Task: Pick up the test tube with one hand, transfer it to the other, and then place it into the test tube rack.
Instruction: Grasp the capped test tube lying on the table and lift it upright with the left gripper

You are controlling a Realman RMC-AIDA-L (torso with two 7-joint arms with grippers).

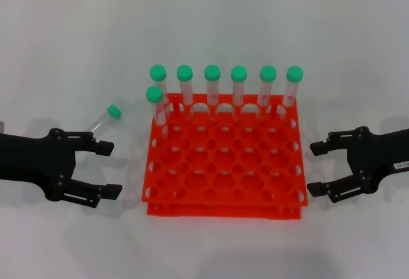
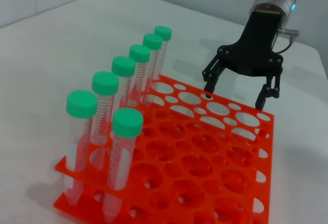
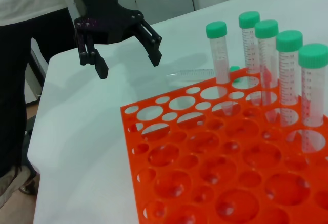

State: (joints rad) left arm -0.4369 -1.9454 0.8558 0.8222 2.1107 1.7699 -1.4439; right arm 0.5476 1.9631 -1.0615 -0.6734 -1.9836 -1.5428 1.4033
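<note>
The left gripper is at the left side of the scene, low over the surface, with its two black fingers spread wide and pointing to the right. Nothing is between them. The right gripper is at the right side, at about the same nearness, and it points to the left. Its fingers are also spread apart and hold nothing. The two grippers face each other, well apart.
</note>
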